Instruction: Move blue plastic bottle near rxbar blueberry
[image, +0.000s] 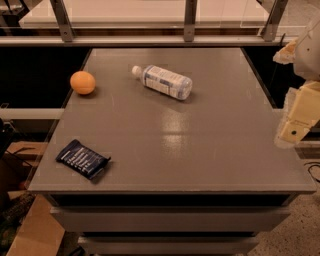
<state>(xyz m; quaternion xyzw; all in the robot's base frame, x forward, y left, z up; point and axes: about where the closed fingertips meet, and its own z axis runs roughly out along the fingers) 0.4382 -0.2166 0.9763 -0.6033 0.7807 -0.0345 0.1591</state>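
The gripper (299, 117) hung beside the table (200, 150), open or closed I couldn't tell. First it had to reach the blue plastic bottle (162, 82).

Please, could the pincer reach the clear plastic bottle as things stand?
Probably yes: the pincer hangs off the right edge of the grey table; only bare tabletop separates it from the clear plastic bottle.

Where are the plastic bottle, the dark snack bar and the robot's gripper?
blue plastic bottle (162, 82), camera view, on its label.
rxbar blueberry (82, 159), camera view, middle of wrapper.
gripper (295, 127), camera view, its cream tip, right of the table (200, 150).
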